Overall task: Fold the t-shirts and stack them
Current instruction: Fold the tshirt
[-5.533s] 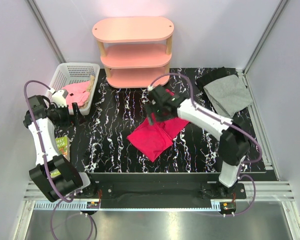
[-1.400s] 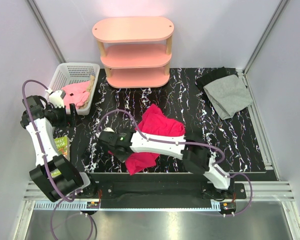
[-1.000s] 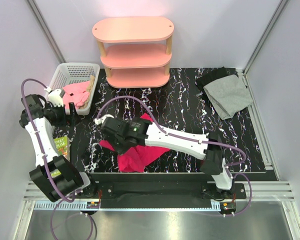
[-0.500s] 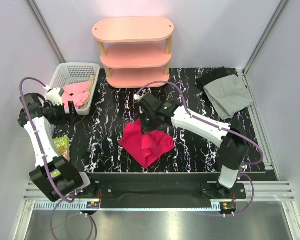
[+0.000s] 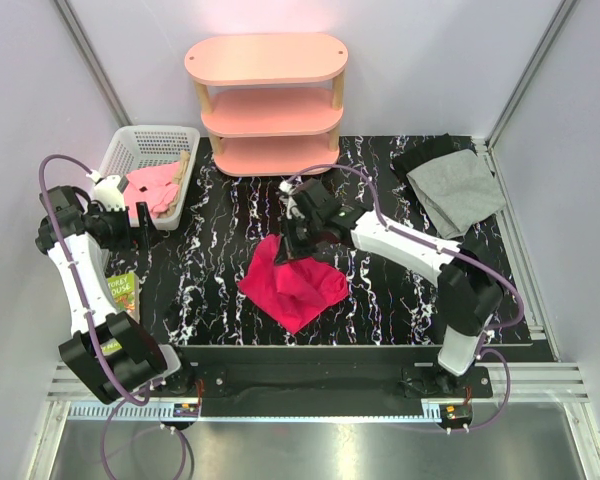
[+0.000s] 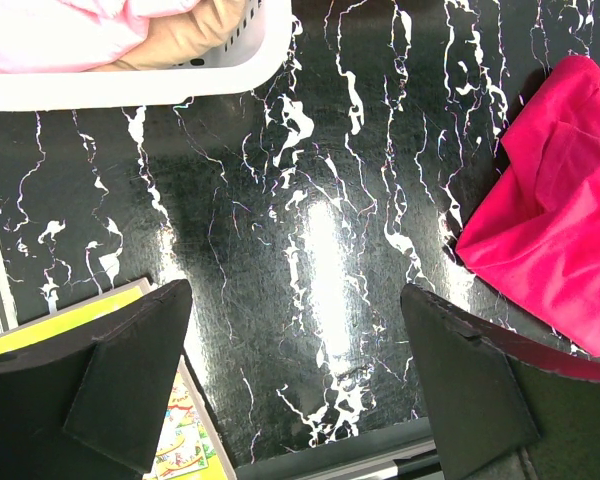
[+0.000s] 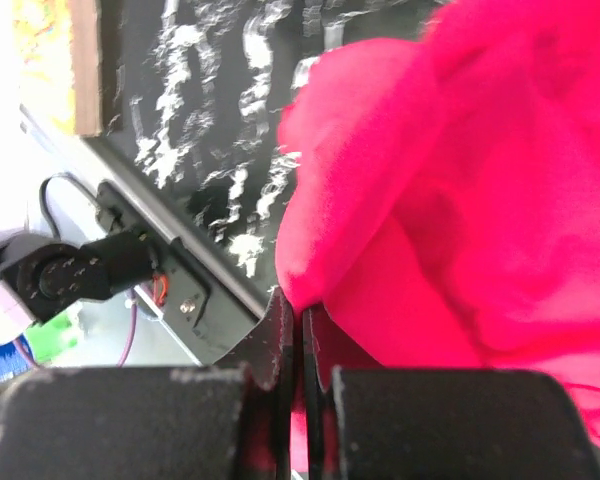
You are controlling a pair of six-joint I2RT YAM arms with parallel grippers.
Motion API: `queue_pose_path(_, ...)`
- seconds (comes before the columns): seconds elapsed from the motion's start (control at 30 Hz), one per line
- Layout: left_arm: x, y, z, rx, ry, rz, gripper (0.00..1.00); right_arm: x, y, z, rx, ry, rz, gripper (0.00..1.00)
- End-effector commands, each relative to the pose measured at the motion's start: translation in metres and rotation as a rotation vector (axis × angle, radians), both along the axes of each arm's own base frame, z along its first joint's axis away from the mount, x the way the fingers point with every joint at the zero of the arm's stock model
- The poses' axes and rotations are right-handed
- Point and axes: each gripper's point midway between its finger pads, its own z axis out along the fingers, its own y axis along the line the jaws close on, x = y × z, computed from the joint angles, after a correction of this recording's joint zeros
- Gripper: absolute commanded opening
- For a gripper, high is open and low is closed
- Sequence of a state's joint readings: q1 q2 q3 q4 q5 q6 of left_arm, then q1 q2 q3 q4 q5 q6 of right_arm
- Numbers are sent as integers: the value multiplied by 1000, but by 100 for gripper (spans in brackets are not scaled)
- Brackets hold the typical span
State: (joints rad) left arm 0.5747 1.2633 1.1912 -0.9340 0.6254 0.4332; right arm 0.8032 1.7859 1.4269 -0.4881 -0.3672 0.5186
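**Two arms, one pinch on the red shirt**

Front-left of the pink shelf (image 5: 267,100), the left gripper (image 6: 300,385) hangs beside the white basket (image 5: 160,131), fingers spread wide and holding nothing. Its wrist view shows the yellow booklet (image 6: 60,325) directly under it.

Straight in front of the shelf, the red t-shirt (image 5: 292,285) lies rumpled on the marbled table (image 5: 220,230). The right gripper (image 7: 300,340) grips its far corner. Only the wrist view shows the fingers pressed together on a fold; overhead the arm hides them.

The grey t-shirt (image 5: 458,190) lies right of the shelf.

A second ago the right arm stretched farther left with the shirt bunched; the shirt now lies flatter. The left arm has hardly moved.
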Motion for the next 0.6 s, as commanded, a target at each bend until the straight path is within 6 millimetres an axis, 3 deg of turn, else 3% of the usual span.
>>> queue_pose_path(0.0, 8, -2, 17, 4, -60, -20, 91, -36, 48, 53, 77, -114, 144, 0)
queue_pose_path(0.03, 7, -2, 16, 4, -59, -20, 91, -56, 62, 65, 83, -150, 210, 0)
queue_pose_path(0.13, 5, -2, 15, 14, -58, -21, 91, -85, 75, 70, 66, -170, 280, 0)
queue_pose_path(0.3, 1, -3, 21, 43, -81, -27, 91, -115, 79, 66, 66, -129, 368, 0)
queue_pose_path(0.43, -2, -4, 24, 54, -88, -31, 91, -123, 74, 46, 42, -74, 372, 0)
queue_pose_path(0.57, -1, -4, 24, 53, -90, -31, 91, -103, 64, 34, 60, -51, 311, 0)
